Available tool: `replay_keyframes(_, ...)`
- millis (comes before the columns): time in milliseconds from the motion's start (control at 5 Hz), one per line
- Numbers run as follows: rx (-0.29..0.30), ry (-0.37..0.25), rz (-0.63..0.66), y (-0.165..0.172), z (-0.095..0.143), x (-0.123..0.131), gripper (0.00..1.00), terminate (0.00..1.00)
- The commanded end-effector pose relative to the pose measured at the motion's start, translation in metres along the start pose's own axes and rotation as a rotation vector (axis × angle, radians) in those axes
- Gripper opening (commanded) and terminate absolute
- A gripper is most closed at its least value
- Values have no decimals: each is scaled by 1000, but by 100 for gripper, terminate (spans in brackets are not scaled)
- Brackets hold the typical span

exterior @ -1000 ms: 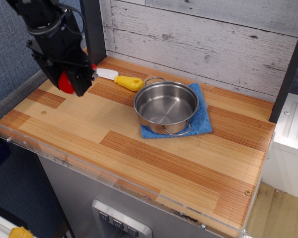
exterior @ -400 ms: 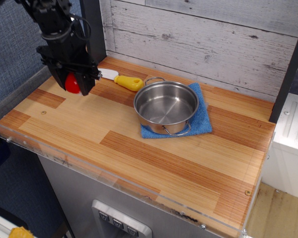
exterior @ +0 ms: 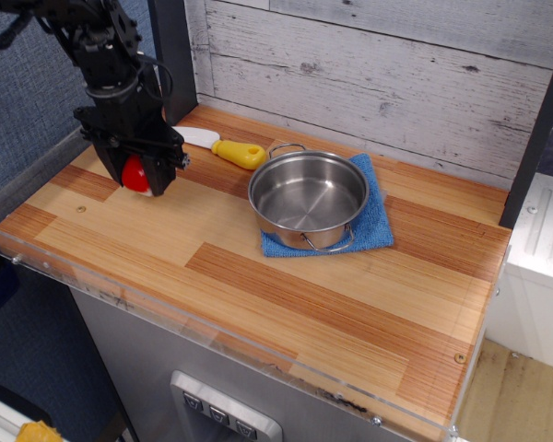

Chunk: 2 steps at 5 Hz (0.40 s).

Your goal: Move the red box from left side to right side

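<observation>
One red box (exterior: 135, 174) sits gripped between the black jaws at the surface's (exterior: 286, 285) nine-o'clock end; its goal lies toward three o'clock, past the steel pot (exterior: 308, 199).

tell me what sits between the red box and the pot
Only bare wooden countertop lies between the red box, held in the pincer, and the pot; the knife sits just behind that stretch, in the only view.

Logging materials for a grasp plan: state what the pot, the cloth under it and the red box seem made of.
Pot: polished steel by its mirror-like reflections.
Cloth: blue, matte and nubby, probably microfibre or terry.
Red box: glossy, likely plastic; mostly hidden by the gripper.
</observation>
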<state>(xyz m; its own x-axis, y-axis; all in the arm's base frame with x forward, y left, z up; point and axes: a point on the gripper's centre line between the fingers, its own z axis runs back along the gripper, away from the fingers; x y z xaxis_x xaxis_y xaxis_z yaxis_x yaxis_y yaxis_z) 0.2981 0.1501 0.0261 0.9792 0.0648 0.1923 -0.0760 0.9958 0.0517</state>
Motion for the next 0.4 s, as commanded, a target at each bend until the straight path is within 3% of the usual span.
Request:
replay_keyframes(0,15,-24,3,3,4,0,0,0)
replay_keyframes(200,27,-17,13,2,3,-3,0,0)
